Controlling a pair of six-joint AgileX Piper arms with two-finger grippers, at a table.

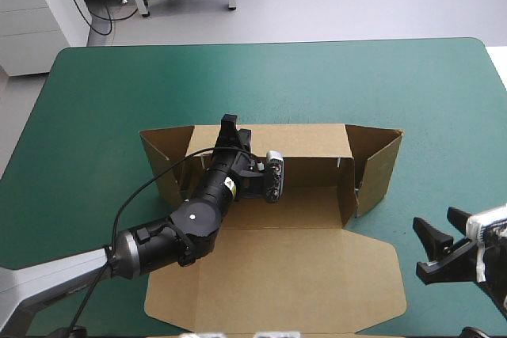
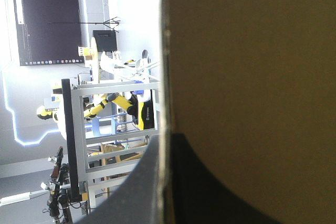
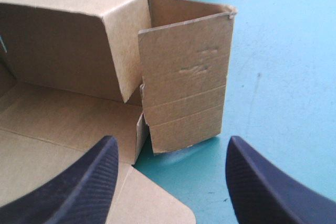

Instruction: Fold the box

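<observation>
The brown cardboard box (image 1: 309, 203) sits mid-counter (image 1: 103, 116), its far wall and side flaps raised and its lid flat toward the near edge. The board looks light and stiff, and probably bends only at its scores. The left gripper (image 1: 236, 128) pinches the far wall's rim. The right gripper (image 3: 170, 142) hangs open near the right edge, and the right side flap (image 3: 184, 87) looks the best hold for it.

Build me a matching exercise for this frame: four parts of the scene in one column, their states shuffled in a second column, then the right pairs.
Column one:
1. black left gripper
2. black right gripper
3. lid panel of the brown cardboard box
4. box's right end wall

Column two:
A. lies flat on the teal-green table cover
B. jaws open, apart from the box
C. stands raised
D. jaws shut on the box's far wall

Pairs: 1-D, 2-B, 3-A, 4-C.
</observation>
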